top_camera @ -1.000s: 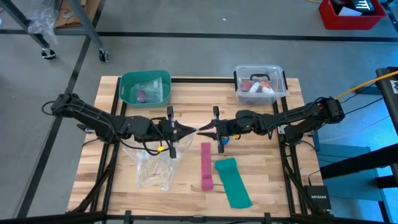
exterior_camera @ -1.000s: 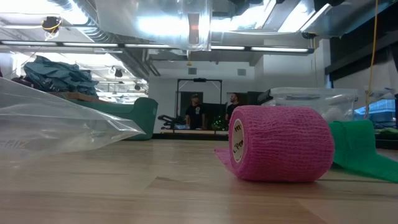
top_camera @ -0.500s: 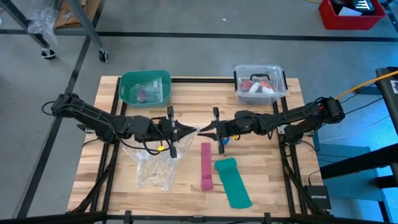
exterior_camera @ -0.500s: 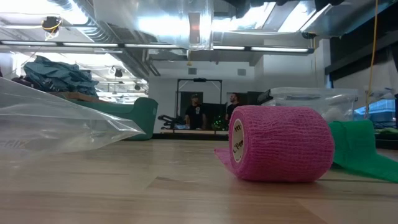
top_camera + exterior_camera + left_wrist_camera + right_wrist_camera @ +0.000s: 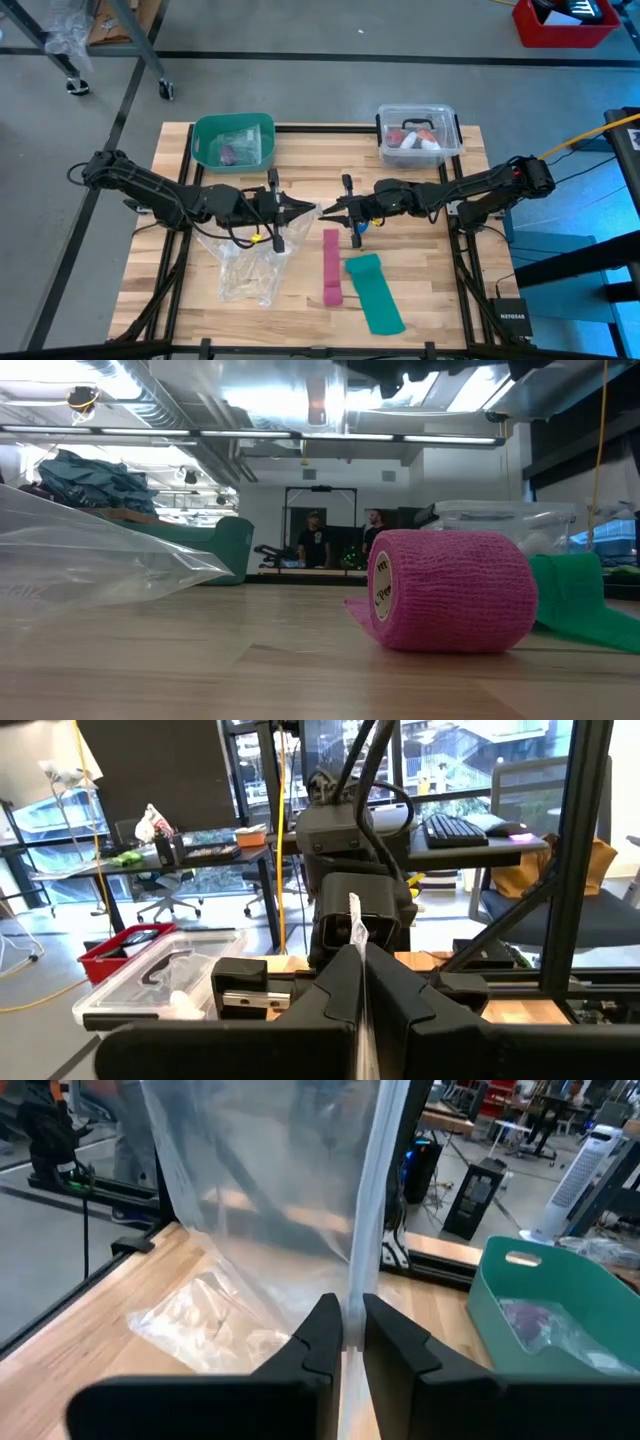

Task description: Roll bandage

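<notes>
Two grippers meet over the middle of the table (image 5: 180,300) in the high view; our left gripper (image 5: 308,208) and our right gripper (image 5: 328,208) point at each other, tips almost touching, with the edge of a clear plastic bag (image 5: 245,262) pinched between them; the bag's body trails down onto the wood below the left arm. Our left wrist view shows its fingers (image 5: 330,1000) pressed together on a thin upright strip of the bag's rim; our right wrist view shows narrow jaws clamping the bag's seam while the film hangs ahead. Only the high view shows a small blue patch (image 5: 360,226) under the right gripper; we cannot tell if it is the bandage. Only the low view shows the pink roll (image 5: 450,592) up close, with the green strip (image 5: 580,605) behind it.
</notes>
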`<control>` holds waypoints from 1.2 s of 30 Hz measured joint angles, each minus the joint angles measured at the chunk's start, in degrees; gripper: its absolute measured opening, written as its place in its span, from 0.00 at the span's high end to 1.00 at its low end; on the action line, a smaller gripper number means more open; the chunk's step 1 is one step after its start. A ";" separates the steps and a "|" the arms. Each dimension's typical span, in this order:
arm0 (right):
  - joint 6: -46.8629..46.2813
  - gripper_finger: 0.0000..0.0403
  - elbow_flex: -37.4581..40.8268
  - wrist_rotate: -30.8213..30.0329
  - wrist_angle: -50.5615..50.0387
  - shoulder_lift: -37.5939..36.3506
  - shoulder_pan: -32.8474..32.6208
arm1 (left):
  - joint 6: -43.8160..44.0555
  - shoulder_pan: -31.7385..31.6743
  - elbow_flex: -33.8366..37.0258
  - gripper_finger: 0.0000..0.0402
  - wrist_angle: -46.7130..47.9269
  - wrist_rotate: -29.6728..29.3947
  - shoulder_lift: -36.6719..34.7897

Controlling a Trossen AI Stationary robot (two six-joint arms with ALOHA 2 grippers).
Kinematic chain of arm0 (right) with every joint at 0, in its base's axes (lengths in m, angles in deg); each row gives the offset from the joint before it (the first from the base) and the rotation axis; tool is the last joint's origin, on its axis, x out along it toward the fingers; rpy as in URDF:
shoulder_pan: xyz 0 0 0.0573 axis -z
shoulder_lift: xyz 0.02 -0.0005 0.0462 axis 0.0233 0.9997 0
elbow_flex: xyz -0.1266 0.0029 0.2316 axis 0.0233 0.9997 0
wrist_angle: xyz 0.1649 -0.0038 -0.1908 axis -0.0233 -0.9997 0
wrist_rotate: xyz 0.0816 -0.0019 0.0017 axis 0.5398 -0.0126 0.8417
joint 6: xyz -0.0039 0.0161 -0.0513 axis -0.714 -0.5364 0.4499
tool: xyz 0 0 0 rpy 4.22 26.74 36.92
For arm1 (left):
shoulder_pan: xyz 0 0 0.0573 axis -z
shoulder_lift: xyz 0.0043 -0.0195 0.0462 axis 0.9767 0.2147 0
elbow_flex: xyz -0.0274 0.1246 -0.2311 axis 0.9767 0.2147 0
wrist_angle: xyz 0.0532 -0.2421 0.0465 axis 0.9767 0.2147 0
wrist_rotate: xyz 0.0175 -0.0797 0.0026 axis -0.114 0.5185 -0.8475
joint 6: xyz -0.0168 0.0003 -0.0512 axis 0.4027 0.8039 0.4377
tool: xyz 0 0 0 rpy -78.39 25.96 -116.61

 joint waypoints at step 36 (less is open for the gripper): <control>-3.44 0.86 0.27 1.05 -11.74 0.21 0.00 | -4.04 0.02 -0.19 1.00 -3.25 -1.51 -0.20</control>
